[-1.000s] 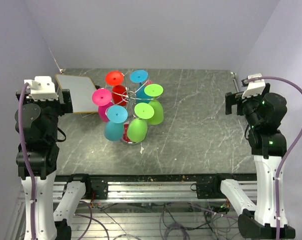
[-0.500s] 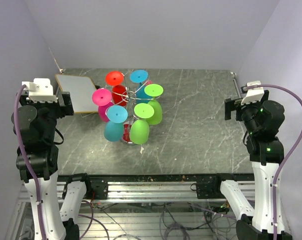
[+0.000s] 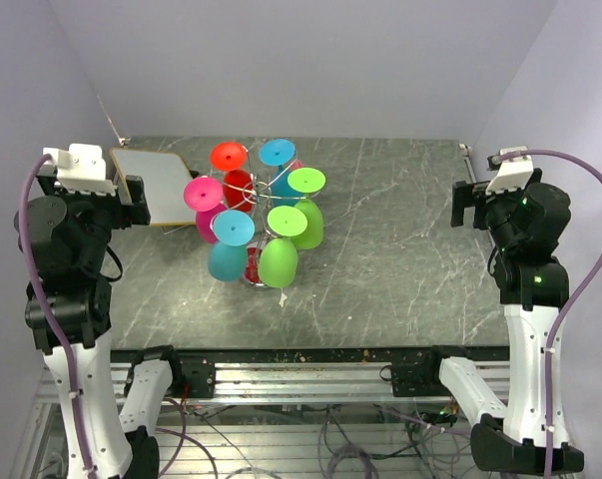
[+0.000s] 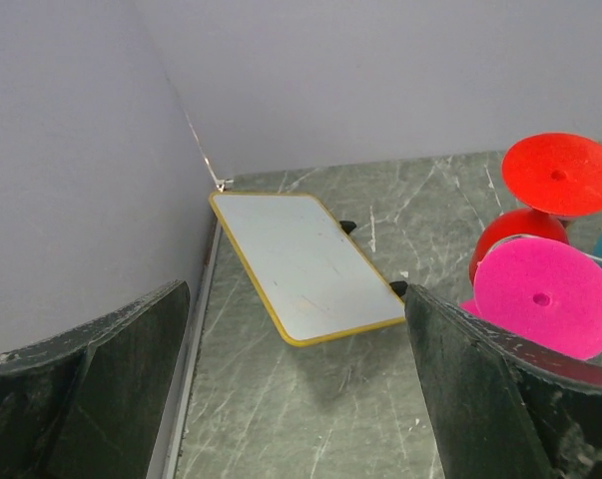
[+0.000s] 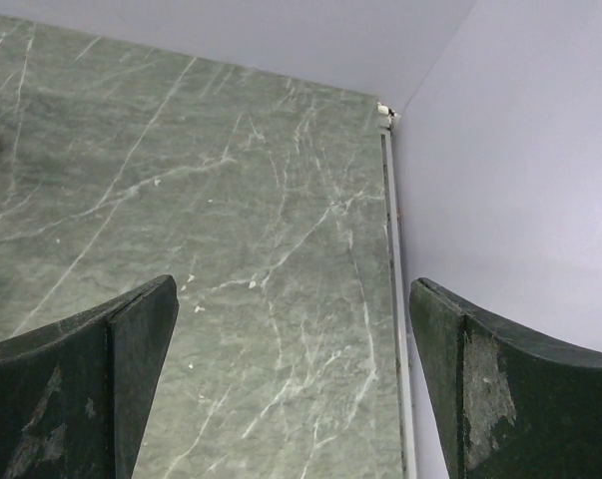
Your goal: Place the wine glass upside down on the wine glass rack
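Note:
The wine glass rack (image 3: 265,189) stands mid-table, its silver wire arms showing between the glasses. Several coloured wine glasses hang on it upside down: red (image 3: 229,157), blue (image 3: 277,152), green (image 3: 305,181), a second green (image 3: 279,261), a second blue (image 3: 227,259) and pink (image 3: 203,194). My left gripper (image 3: 136,193) is raised at the table's left side, open and empty. Its wrist view (image 4: 296,294) shows the pink glass base (image 4: 545,296) and the red glass (image 4: 560,172). My right gripper (image 3: 464,207) is raised at the right side, open and empty, and in its wrist view (image 5: 293,289) it is over bare table.
A white board with a yellow rim (image 3: 151,185) lies at the back left next to the rack, and shows in the left wrist view (image 4: 301,261). Walls close the table on the left, back and right (image 5: 520,180). A metal strip (image 5: 392,259) edges the right side.
Both arms have shifted slightly at the table's sides, staying raised and open. The rack and its glasses have not moved.

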`<state>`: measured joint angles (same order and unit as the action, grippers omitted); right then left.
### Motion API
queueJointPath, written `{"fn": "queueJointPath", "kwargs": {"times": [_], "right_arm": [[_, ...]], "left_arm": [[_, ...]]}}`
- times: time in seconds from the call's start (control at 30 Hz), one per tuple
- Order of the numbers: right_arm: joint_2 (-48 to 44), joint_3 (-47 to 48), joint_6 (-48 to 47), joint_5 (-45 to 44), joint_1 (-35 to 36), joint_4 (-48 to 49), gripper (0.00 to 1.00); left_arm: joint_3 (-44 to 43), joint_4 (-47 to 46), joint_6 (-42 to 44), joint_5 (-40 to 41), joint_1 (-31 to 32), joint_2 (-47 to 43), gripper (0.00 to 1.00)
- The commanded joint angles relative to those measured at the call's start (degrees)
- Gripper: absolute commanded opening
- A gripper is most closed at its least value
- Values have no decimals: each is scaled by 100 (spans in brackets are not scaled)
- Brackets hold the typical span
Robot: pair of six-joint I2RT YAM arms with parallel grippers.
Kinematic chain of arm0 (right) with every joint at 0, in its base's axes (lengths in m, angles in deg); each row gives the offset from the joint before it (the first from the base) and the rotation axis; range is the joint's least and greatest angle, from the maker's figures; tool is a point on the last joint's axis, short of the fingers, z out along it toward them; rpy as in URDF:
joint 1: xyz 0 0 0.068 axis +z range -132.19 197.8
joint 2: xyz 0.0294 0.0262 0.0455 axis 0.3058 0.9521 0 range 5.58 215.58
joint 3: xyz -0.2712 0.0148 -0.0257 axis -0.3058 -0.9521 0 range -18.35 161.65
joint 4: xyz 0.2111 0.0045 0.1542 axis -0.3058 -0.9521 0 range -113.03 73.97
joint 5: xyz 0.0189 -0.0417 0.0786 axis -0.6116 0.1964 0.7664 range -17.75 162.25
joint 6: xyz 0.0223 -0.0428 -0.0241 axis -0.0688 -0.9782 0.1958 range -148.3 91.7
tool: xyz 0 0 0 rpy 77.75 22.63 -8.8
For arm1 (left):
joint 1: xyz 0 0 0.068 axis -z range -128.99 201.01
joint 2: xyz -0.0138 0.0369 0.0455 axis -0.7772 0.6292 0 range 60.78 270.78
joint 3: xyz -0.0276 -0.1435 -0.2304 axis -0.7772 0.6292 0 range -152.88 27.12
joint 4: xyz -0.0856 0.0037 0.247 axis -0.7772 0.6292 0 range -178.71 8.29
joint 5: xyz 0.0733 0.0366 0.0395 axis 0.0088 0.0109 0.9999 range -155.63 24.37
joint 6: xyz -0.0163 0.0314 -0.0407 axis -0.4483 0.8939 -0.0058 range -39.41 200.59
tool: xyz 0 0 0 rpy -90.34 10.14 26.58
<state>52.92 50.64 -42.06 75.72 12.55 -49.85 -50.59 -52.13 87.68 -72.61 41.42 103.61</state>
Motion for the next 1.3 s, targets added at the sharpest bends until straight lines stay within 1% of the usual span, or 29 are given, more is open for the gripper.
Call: {"fn": "queueJointPath", "kwargs": {"times": [0.0,0.1,0.2,0.43,0.7,1.0,1.27], "right_arm": [[126,291,128,95,-54,-41,100],[221,364,167,178,-56,-112,100],[255,366,150,114,-51,-174,100],[140,179,67,-130,-20,-191,100],[62,223,-7,34,-111,-270,100],[248,381,38,578,-227,-317,100],[311,462,-3,653,-234,-325,100]], "left_arm": [[-19,8,132,-295,-70,207,99],[58,-91,168,-352,-74,246,99],[-55,21,106,-491,-73,344,99],[-51,96,202,-316,-130,298,99],[-208,492,216,-471,-212,309,99],[-86,501,222,-540,-212,185,99],[134,465,256,-444,-213,87,99]]}}
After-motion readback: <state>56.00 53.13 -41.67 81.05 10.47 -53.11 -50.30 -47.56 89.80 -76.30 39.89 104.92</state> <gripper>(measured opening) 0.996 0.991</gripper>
